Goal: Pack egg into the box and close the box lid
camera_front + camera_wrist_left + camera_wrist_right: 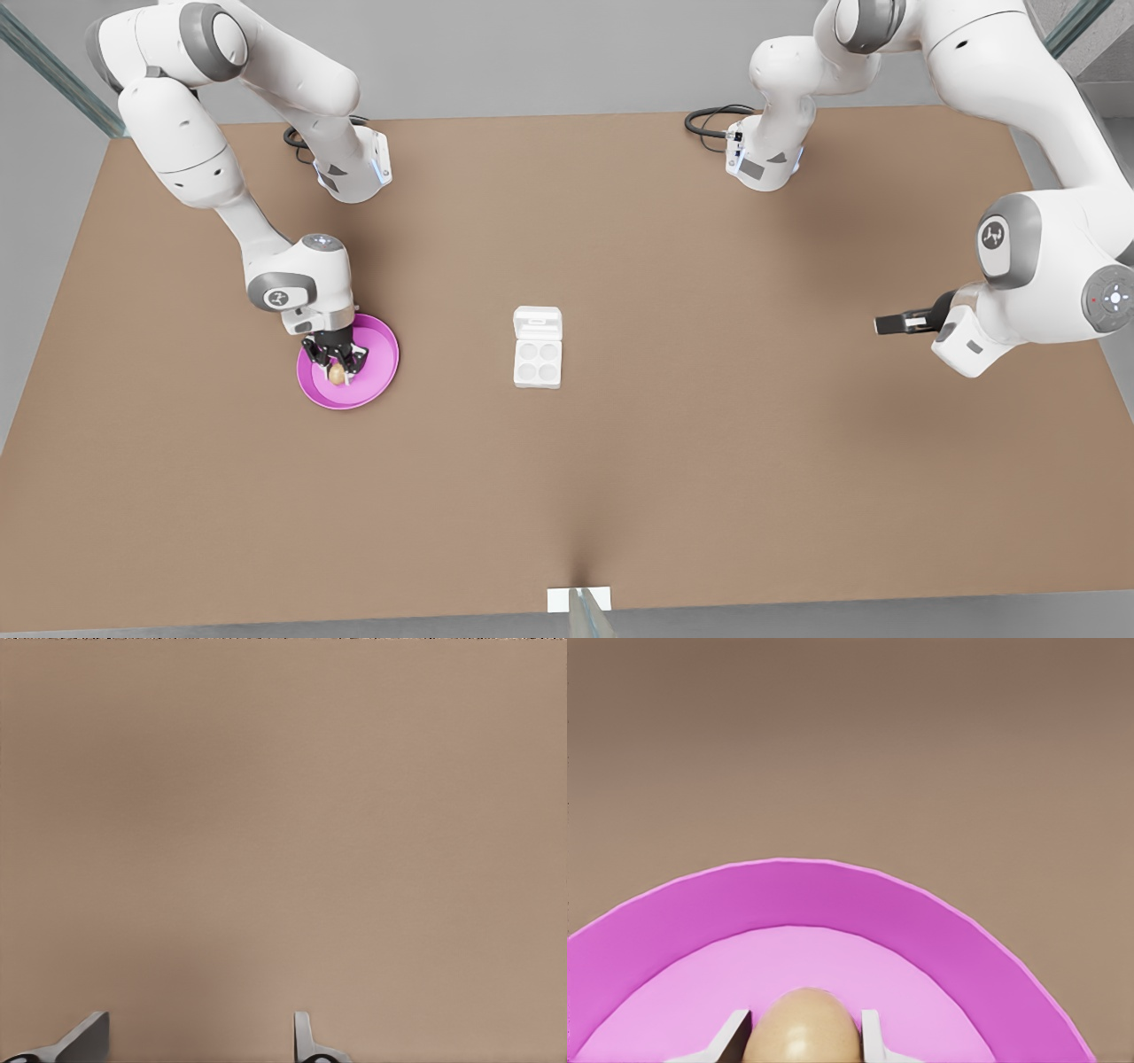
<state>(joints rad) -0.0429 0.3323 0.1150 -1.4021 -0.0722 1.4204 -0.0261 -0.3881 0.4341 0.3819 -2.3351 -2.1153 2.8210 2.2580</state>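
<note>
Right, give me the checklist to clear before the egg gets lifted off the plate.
1. Right gripper down over the pink plate: ok.
2. Egg sits between the right fingertips, one on each side: ok.
3. Jaws firmly closed on the egg: cannot tell; the fingertips lie right along its sides, but grip pressure is not visible.
4. Box open, four cups empty, box lid folded back flat: ok.
5. Table between plate and box free of obstacles: ok.
6. Left gripper waiting at the front view's right, jaws open, away from the box: ok.
</note>
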